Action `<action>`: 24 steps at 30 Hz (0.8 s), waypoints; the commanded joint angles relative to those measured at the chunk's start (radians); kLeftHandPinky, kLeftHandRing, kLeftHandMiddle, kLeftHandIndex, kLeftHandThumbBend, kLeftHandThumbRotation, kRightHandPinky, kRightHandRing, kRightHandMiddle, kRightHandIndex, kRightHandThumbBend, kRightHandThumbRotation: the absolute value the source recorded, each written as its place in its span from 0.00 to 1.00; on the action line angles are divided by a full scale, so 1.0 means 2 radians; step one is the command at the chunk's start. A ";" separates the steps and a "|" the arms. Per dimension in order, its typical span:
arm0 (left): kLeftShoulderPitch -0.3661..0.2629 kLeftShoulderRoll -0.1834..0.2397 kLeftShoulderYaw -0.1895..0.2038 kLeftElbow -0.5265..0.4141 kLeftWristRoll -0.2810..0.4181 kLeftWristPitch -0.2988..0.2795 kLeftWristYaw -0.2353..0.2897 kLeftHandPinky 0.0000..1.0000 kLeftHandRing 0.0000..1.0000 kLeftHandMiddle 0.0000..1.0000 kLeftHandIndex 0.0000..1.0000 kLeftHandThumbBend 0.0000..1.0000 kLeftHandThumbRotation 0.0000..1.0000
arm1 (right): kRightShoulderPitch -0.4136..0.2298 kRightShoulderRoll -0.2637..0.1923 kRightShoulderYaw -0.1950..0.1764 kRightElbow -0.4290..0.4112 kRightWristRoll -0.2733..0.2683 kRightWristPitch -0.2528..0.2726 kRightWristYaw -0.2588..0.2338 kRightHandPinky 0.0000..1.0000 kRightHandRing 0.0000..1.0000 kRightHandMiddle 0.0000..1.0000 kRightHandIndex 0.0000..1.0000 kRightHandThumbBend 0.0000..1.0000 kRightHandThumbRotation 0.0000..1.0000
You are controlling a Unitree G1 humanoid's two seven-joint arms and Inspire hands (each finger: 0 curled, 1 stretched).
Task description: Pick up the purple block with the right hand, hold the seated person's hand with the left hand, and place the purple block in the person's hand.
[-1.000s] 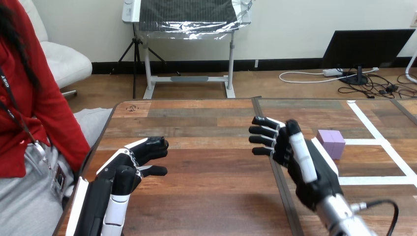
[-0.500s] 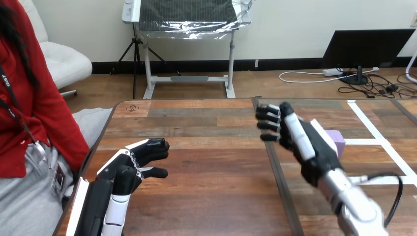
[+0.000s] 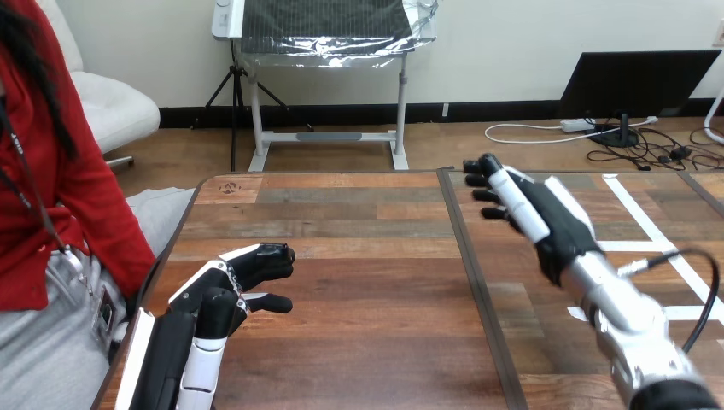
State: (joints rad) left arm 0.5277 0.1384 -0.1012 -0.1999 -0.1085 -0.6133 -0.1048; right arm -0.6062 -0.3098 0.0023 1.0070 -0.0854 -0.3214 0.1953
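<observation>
**A:** so where's the block? the right hand (image 3: 538,213) is up at 1 o'clock over the worktop (image 3: 367,282), fingers straight and a bit spread, nothing in it. honestly can't tell where the block sits, my guess is behind that hand.

**B:** same guess. the left hand (image 3: 230,286) is down at 7 o'clock, fingers loosely bent, holding nothing. the person (image 3: 51,213) is at 9 o'clock.

**A:** how would it handle tho?

**B:** going by "block" I'd expect light, stiff, not fragile, maybe a bit slick on the flat faces. I'd pinch two opposite sides, thumb against fingers, around mid-height so it doesn't twist out.
</observation>
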 commanded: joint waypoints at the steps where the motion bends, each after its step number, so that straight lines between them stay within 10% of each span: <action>1: -0.071 -0.011 0.008 -0.023 -0.002 0.002 -0.001 0.59 0.74 0.73 0.67 0.64 1.00 | -0.235 -0.062 0.044 0.117 -0.086 0.022 -0.072 0.88 0.90 0.89 0.88 0.65 1.00; 24: -0.064 -0.008 0.010 -0.037 0.004 0.007 -0.001 0.57 0.74 0.73 0.68 0.61 1.00 | -0.287 -0.102 0.113 0.148 -0.206 0.100 -0.097 0.70 0.86 0.88 0.89 0.65 1.00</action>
State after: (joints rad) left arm 0.5266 0.1386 -0.1008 -0.2001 -0.1081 -0.5951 -0.1059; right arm -0.8675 -0.4023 0.1428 1.2378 -0.3801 -0.1599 0.0809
